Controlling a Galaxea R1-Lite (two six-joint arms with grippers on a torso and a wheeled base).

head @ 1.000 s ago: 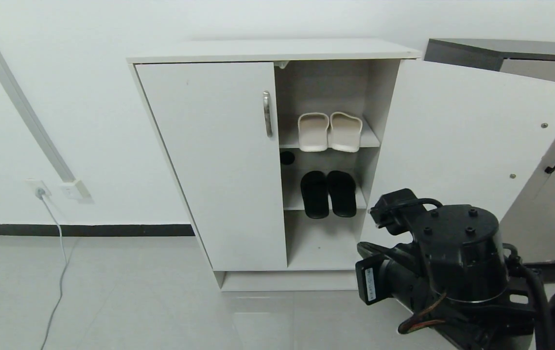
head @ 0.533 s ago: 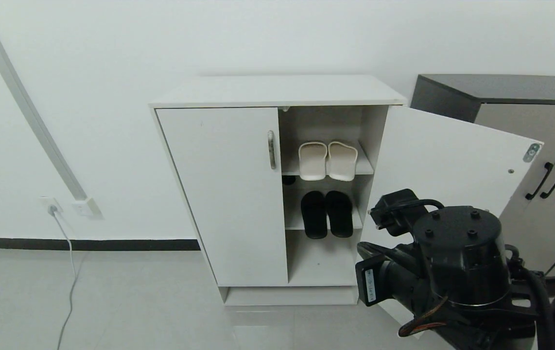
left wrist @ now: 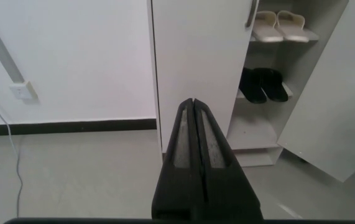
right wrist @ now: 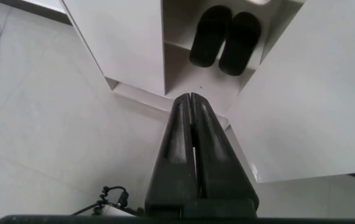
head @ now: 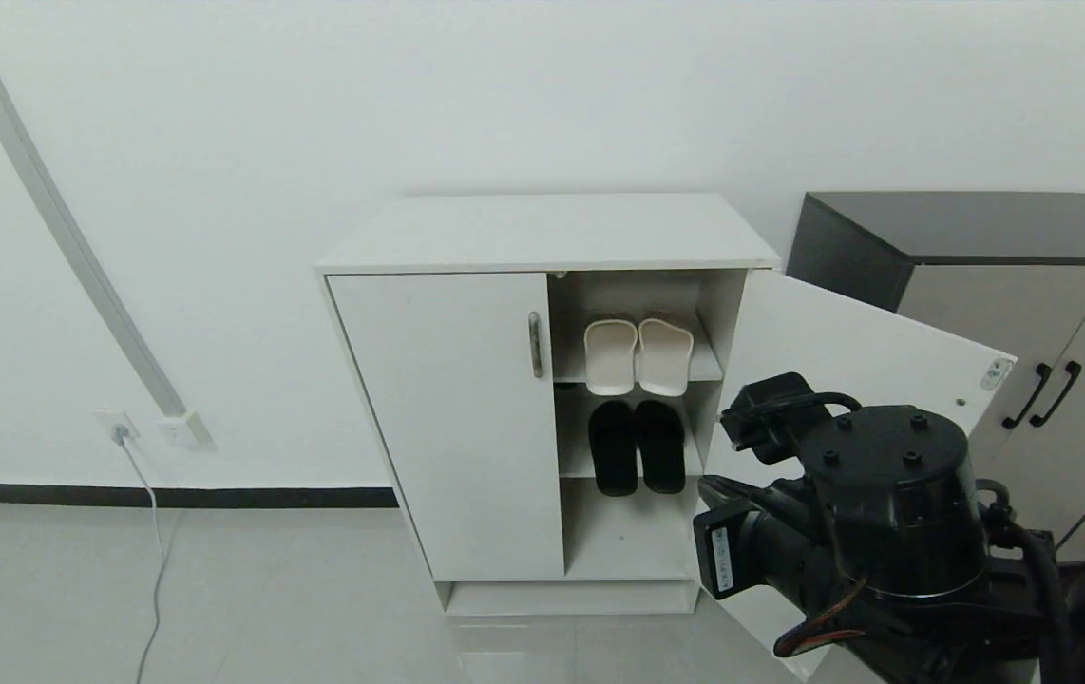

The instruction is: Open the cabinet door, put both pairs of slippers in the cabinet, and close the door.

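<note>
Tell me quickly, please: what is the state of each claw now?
Left claw: closed, holding nothing.
Right claw: closed, holding nothing.

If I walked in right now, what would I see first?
The white cabinet against the wall, with its right door standing wide open. Inside, white slippers sit on the upper shelf and black slippers on the lower shelf. A dark cabinet stands just to its right.
</note>
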